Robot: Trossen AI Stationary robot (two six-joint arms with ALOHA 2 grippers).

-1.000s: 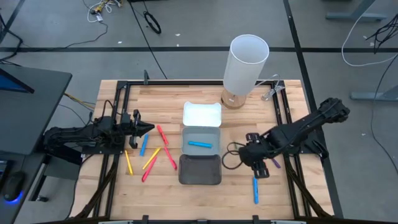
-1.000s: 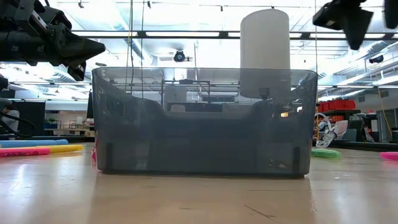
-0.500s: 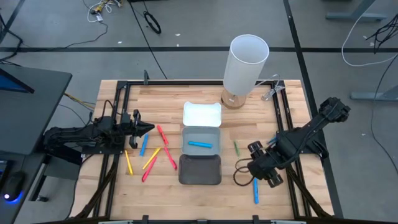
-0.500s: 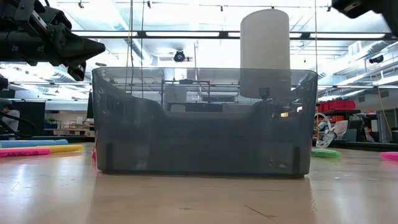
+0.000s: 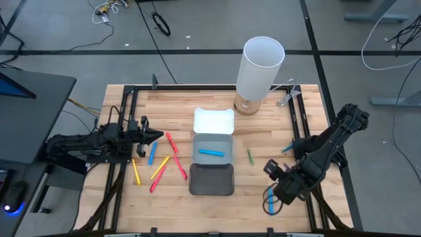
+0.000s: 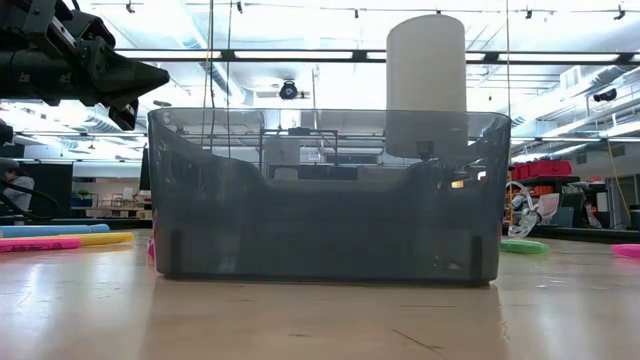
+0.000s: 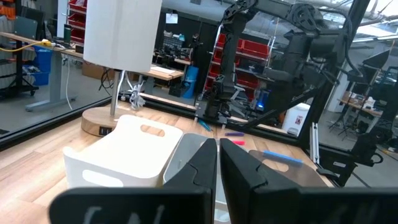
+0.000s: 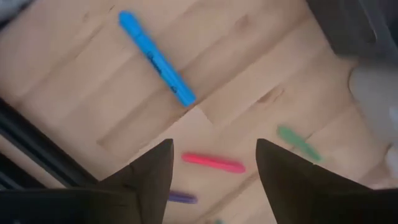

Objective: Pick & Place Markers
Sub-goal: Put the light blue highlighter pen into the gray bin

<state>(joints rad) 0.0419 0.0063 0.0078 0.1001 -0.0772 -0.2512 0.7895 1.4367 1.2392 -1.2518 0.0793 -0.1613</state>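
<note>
We see a light butcher-block wooden tabletop (image 5: 263, 141) in a black metal frame, standing on a grey floor crossed by dark tape lines, with loose cables on the floor beyond the far edge. A tall white cylindrical lamp shade on a round wooden base (image 5: 261, 66) stands at the far side of the table. Mid-table, three rectangular trays sit in a row running far to near: a white plastic tray (image 5: 214, 121), a grey tray (image 5: 212, 147) holding one blue marker (image 5: 212, 153), and a dark translucent grey tray (image 5: 212, 180) nearest us. Left of the trays lie the loose markers (image 5: 161, 163): red, blue, orange and yellow ones in a scatter. To the right lie a green marker (image 5: 250, 156) and a blue marker (image 5: 270, 205) near the front edge; the right wrist view also shows a pink and a purple one. The left gripper (image 5: 158, 136) hangs at the left side beside that scatter, fingers pressed together, holding nothing. The right gripper (image 5: 284, 191) hovers just beside the front blue marker, fingers apart and empty. The low view looks into a workshop hall with ceiling lights and shelving; the left wrist view shows red bins on racks. We can read no writing or labels anywhere.
</note>
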